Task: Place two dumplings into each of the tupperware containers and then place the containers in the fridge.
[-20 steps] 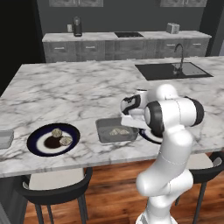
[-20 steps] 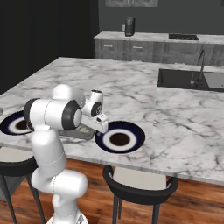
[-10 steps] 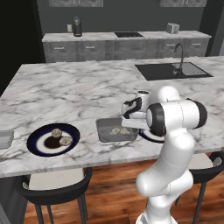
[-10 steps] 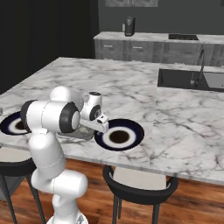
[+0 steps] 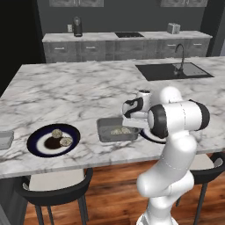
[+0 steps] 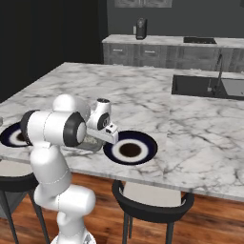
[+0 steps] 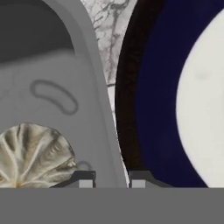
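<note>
Here the pincer (image 7: 112, 178) pinches the container's wall (image 7: 97, 83), fingertips cropped.

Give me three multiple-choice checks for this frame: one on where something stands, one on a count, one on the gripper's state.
1. Where is the container holding dumplings? A) between two plates B) on the floor C) inside a drawer
2. How many dumplings lie on the left plate? A) none B) two C) five
3. The gripper is: A) wide open in mid-air B) closed on the container's wall C) holding a dumpling

Answers: 1 A, the left plate lies on one side and the right plate on the other; 2 B, two sit beside the plate's dark centre; 3 B, the hand view shows the wall between its fingertips.
</note>
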You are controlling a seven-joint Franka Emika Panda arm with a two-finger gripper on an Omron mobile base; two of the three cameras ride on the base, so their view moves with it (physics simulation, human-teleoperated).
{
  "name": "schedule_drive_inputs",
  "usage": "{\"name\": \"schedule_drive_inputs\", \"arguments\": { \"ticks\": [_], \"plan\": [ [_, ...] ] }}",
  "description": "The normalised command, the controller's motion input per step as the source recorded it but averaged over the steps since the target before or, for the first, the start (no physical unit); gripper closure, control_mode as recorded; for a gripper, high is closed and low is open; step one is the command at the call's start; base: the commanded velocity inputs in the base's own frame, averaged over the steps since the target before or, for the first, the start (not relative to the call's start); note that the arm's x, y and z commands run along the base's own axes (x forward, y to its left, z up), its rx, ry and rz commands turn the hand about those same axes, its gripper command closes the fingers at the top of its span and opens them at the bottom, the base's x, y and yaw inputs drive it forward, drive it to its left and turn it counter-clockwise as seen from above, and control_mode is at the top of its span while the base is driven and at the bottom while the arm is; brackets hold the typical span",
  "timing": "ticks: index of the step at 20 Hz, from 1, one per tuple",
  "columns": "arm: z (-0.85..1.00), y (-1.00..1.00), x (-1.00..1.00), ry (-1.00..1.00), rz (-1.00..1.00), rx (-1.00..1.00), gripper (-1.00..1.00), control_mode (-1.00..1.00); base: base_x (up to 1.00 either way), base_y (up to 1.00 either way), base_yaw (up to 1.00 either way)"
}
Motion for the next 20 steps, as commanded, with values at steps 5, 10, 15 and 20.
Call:
{"name": "schedule_drive_inputs", "arguments": {
  "ticks": [5, 10, 15, 20],
  "plan": [
    [0.66, 0.0, -0.24, 0.0, -0.02, 0.0, 1.0, -1.0, 0.0, 0.0, 0.0],
    [0.8, -0.27, -0.63, 0.01, -0.19, 0.03, 1.0, -1.0, 0.0, 0.0, 0.0],
    [0.76, -0.24, -1.0, 0.0, -0.29, 0.06, 1.0, -1.0, 0.0, 0.0, 0.0],
    [0.77, -0.01, -1.0, 0.01, -0.28, 0.02, 1.0, -1.0, 0.0, 0.0, 0.0]
  ]
}}
